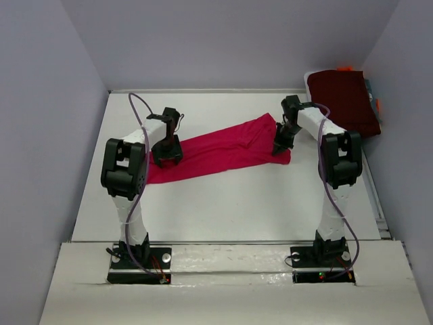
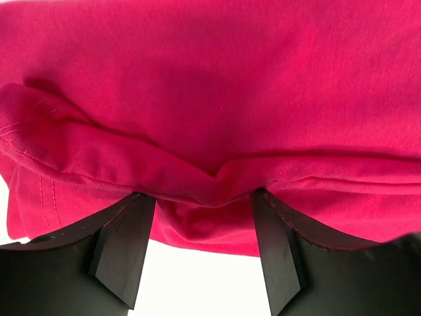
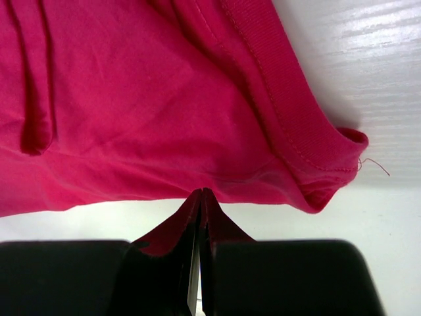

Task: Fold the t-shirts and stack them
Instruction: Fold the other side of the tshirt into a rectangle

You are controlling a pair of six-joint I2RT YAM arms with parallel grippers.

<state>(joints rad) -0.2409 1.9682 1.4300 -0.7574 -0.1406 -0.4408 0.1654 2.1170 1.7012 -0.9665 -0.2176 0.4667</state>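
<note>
Tee (image 2: pixel 217 85): crimson-pink, fills most of frame, rumpled; thick folded ridge crossing left to right; stitched hem at far left.
Left gripper (image 2: pixel 200 196): two black fingers (image 2: pixel 122 250) at bottom, spread wide, tips touching the cloth's lower edge, a bunch of fabric sagging between them.
Table (image 2: pixel 197 283): white strip showing between fingers, below cloth.
</note>
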